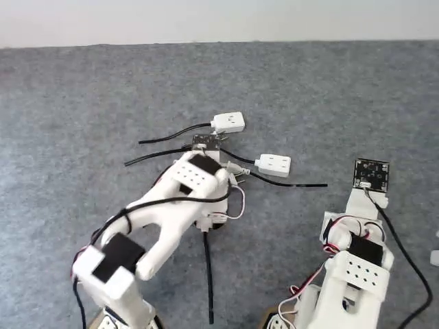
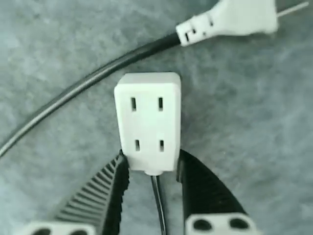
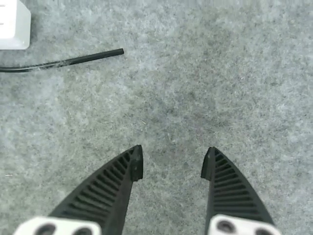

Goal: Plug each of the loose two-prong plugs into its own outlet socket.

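Left tool (image 2: 150,164) is clamped on the socket (image 2: 147,122) at its cable end, one jaw against each side as far as I can see; socket lies flat on the grey tabletop (image 1: 357,89), slots facing up and all uncovered. Plug (image 2: 230,17) lies just beyond it, not touching, prongs pointing off sideways, its black cable (image 2: 88,81) running past the socket. Right tool (image 3: 171,164) is part open with nothing in it, over bare tabletop, well apart from the plug.

Step, as I read it: pin the socket so a plug can go in; no plug is seated yet. To do it well:
- keep the grip low at the cable end so the slots stay free; hold the socket flat, no twisting
- right tool should take the plug by its body behind the prongs, not by the cable
- turn the prongs down, line them up with one slot pair, press straight in; any tilt will likely jam or skid the socket

Counts:
- arms: two
- sockets in the high view: two, far socket (image 1: 228,122) and nearer socket (image 1: 274,163); neither one is held
- slots on the held socket: four, so two pairs
- plugs: one clearly made out; can't tell about a second near the left arm
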